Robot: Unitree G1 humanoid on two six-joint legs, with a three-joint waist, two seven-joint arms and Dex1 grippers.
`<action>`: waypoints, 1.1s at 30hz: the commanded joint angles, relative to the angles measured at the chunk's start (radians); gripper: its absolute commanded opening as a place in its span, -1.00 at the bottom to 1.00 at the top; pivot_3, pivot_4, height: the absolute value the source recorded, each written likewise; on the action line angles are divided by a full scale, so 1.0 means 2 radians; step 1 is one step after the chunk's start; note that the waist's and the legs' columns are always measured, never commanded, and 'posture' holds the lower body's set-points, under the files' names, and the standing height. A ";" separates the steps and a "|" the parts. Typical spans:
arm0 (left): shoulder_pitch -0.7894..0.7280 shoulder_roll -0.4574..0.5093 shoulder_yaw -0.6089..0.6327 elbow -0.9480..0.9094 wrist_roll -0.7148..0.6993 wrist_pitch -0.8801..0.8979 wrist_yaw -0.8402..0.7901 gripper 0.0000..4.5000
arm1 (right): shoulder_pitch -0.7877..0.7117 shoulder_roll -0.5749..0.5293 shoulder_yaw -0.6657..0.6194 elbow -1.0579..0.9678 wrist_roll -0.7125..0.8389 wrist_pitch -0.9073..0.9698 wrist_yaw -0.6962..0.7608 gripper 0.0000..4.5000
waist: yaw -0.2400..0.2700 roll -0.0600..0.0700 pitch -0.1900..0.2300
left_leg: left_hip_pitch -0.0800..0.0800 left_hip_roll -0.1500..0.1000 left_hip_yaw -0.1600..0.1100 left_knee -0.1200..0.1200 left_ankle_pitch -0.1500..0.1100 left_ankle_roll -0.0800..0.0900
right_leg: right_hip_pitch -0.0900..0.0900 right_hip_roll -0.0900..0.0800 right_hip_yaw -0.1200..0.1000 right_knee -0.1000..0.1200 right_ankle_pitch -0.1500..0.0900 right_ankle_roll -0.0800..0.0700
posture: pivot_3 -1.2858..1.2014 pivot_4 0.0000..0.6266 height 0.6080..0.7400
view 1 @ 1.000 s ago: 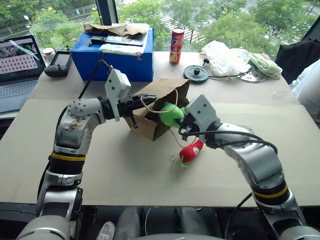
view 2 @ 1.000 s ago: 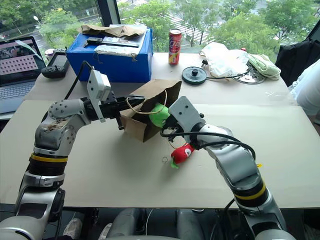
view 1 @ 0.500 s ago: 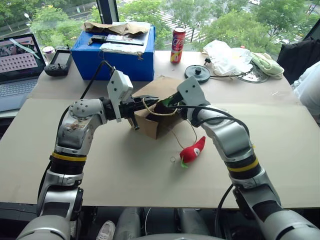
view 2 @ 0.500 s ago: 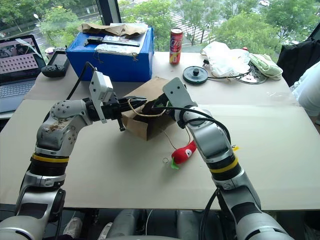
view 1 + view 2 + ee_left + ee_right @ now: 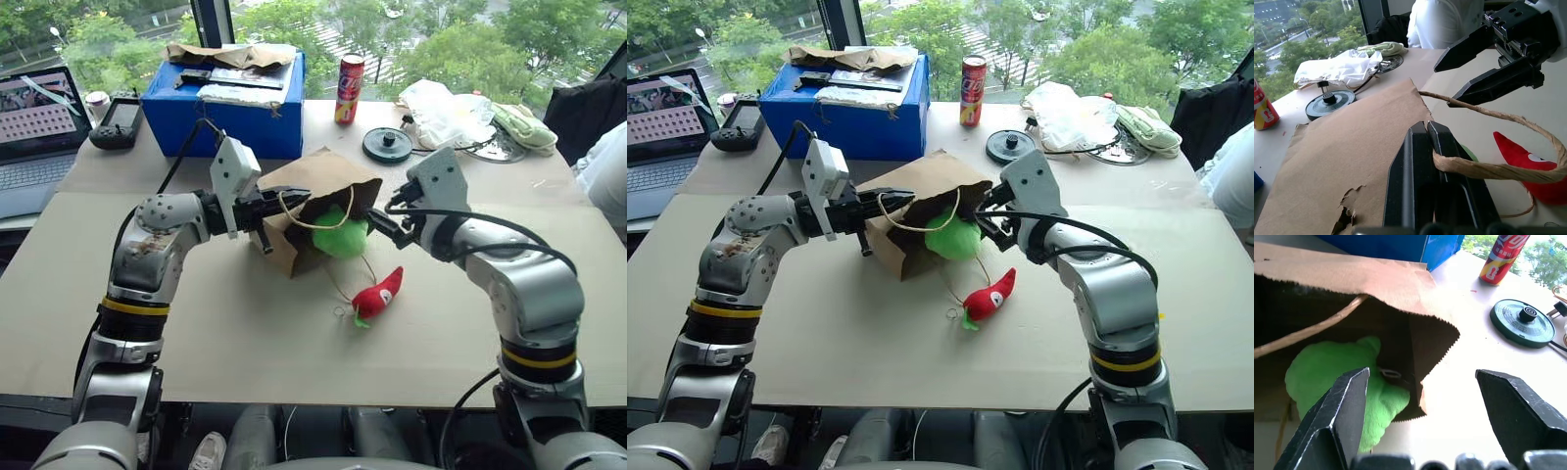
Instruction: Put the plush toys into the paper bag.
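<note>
1. Looking over the desk (image 5: 245, 343), I see the red chili toy (image 5: 378, 294) lying loose on it, just near of the paper bag (image 5: 313, 201) and near-left of my right pincer (image 5: 377, 222). That gap is what the next reach depends on.
2. Its long axis runs diagonally: pointed red tip far-right, green stem and keyring near-left. I judge a grasp across the fat middle would suit it best.
3. My right arm is clearly the nearer one. Its pincer hangs just right of the bag mouth, aimed left and slightly down, with its jaws spread wide and nothing between them.
4. The green blob toy (image 5: 1347, 382) sits in the bag's mouth, partly under the paper lip and partly bulging out onto the desk, so I count it as only half in.
5. My left pincer (image 5: 1437, 147) is squeezed together on the twine handle (image 5: 1508, 169) at the bag's top edge, reaching level from the left and propping the mouth toward the right arm.
6. I judge the right wrist must swing nearer and tip downward to meet the chili.
</note>
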 commanded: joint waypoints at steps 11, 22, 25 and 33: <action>-0.014 -0.004 0.003 0.002 0.003 -0.017 -0.004 -1.00 | 0.059 -0.040 0.056 -0.054 0.028 0.029 0.003 0.73 | -0.002 0.000 0.000 | 0.001 0.000 0.000 0.000 0.000 0.000 | 0.000 0.000 0.001 0.000 0.000 0.000 | 0.03 -0.52 0.98; -0.014 -0.006 0.002 0.002 0.003 -0.017 -0.005 -1.00 | -0.003 0.094 0.103 0.110 -0.034 -0.016 -0.100 0.43 | 0.001 0.000 0.000 | 0.000 0.000 0.000 0.000 0.000 0.000 | 0.000 0.000 0.001 0.000 0.000 0.000 | 0.03 -0.52 0.98; -0.015 -0.007 0.001 0.002 0.003 -0.017 -0.005 -1.00 | -0.020 0.123 0.095 0.137 -0.035 -0.034 -0.110 -0.02 | 0.001 0.000 0.000 | 0.000 0.000 0.000 0.000 0.000 0.000 | 0.000 0.000 0.000 0.000 0.000 0.000 | 0.03 -0.52 0.98; -0.013 -0.010 -0.001 -0.006 0.002 -0.013 -0.004 -1.00 | -0.075 0.177 0.040 0.176 -0.040 -0.076 -0.144 -0.97 | -0.002 0.000 0.000 | 0.000 0.000 0.000 0.000 0.000 0.000 | 0.000 0.000 0.000 0.001 0.000 0.000 | 0.03 -0.52 0.98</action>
